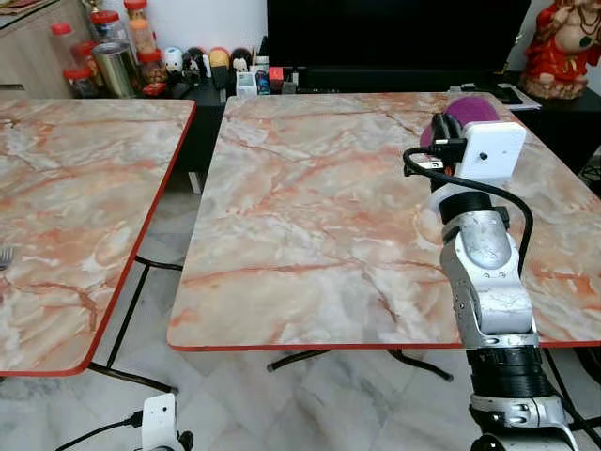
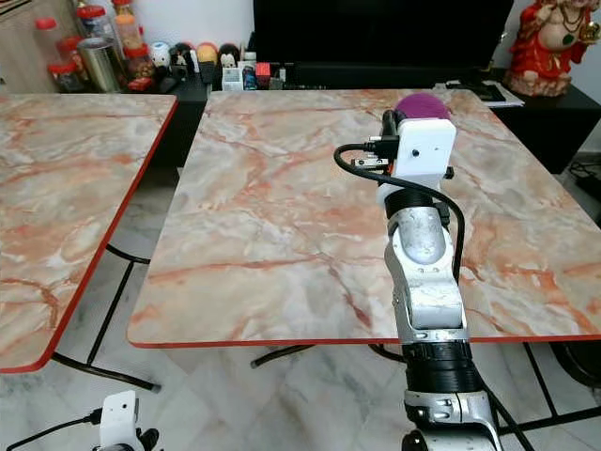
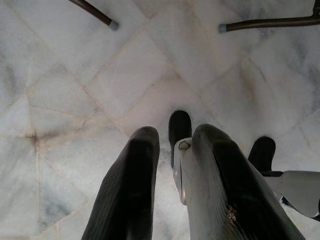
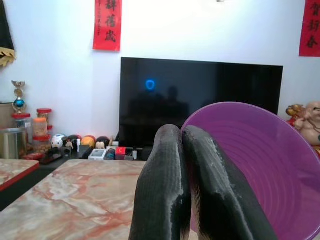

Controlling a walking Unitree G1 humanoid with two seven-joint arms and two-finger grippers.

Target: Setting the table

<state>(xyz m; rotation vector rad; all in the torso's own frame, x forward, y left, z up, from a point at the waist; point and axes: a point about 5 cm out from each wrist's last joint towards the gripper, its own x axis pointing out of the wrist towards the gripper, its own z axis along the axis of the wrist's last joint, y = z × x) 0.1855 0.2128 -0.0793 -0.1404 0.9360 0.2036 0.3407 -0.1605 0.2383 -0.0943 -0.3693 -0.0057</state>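
Observation:
My right arm reaches over the right-hand marble table (image 1: 310, 216). In the right wrist view my right gripper (image 4: 181, 131) is shut on the rim of a purple bowl (image 4: 260, 165), which it holds tilted above the table's far right part. From the head, the bowl (image 1: 470, 111) peeks out behind the white wrist camera. My left arm hangs low by the floor, where my left gripper (image 3: 172, 137) points down at the tiles with nothing held between its black fingers. A fork (image 1: 5, 256) lies on the left table's edge.
A second marble table (image 1: 75, 207) stands to the left across a narrow gap. Behind the tables are a dark TV (image 1: 394, 33), jars and small items (image 1: 122, 56), and a red statue (image 1: 563, 47). Table legs (image 3: 270, 22) cross the tiled floor.

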